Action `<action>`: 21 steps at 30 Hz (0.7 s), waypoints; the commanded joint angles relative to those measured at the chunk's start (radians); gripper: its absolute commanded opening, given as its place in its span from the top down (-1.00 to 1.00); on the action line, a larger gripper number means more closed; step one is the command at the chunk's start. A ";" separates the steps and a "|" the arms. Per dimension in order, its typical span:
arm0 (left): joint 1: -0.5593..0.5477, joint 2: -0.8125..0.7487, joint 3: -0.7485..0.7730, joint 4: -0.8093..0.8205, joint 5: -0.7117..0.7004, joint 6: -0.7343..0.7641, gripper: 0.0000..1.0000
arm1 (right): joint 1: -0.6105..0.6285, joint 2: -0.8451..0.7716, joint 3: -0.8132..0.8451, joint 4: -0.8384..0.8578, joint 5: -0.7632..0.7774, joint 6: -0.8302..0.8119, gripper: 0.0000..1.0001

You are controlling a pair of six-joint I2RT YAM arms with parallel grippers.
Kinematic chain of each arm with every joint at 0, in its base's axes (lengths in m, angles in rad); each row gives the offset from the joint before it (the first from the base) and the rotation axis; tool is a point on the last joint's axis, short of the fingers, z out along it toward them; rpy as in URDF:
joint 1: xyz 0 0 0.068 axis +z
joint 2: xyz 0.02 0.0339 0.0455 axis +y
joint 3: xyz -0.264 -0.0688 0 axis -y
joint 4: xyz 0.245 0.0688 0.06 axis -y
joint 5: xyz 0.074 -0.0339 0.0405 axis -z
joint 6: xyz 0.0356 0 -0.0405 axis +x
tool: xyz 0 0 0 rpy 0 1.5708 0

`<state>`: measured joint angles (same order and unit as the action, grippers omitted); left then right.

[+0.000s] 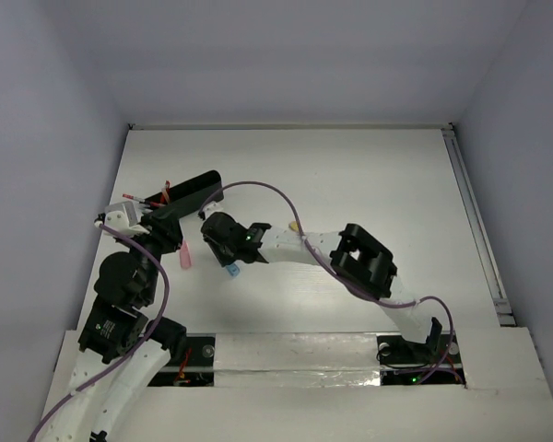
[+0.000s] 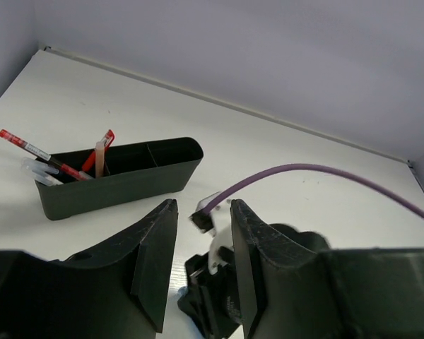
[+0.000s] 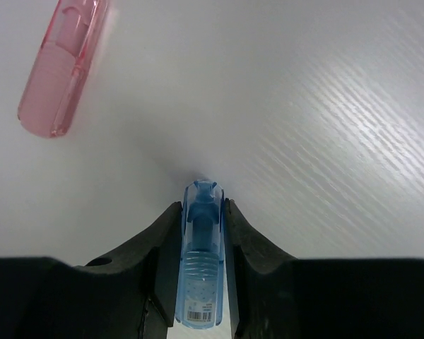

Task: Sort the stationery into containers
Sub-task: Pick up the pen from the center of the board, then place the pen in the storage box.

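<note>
Two capsule-shaped pieces are seen on the table (image 1: 378,175), one blue and one pink. The blue capsule (image 3: 200,272) is clear plastic with a ribbed middle and a small barcode label at its near end. It is clamped lengthwise between the fingers of the right gripper (image 3: 201,212), with its rounded tip at the tabletop. The pink capsule (image 3: 62,69), also translucent and ribbed, lies loose on the white surface, apart from the blue one and to its left in the wrist view. One small beige block (image 1: 293,225) is seen beside the right arm.

One container (image 2: 120,182) is counted, a long, narrow black box divided into compartments, set near the table's left edge. Its contents are gathered at one end. Two red pens (image 2: 39,150) are seen there, one laid across the rim and one leaning upright. A pale stick (image 2: 99,159) stands beside them, and white or clear pens (image 2: 39,170) poke over the end wall. Their number cannot be told.

The left gripper (image 2: 203,208) is held with its jaws apart and nothing between them, near the container.
</note>
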<state>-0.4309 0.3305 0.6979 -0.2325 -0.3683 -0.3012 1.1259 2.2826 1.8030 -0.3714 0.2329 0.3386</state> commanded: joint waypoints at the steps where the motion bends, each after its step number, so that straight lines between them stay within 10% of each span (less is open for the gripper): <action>1: -0.005 0.015 0.032 0.019 -0.015 -0.010 0.34 | -0.055 -0.162 -0.056 0.239 -0.016 -0.003 1.00; 11: 0.004 0.028 0.032 0.015 -0.023 -0.015 0.34 | -0.184 -0.112 0.008 0.825 -0.210 0.103 0.99; 21: 0.004 0.047 0.035 0.001 -0.050 -0.029 0.33 | -0.224 0.269 0.483 1.017 -0.322 0.180 0.99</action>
<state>-0.4301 0.3729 0.6983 -0.2535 -0.3969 -0.3210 0.8997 2.4664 2.1418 0.5323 -0.0284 0.4923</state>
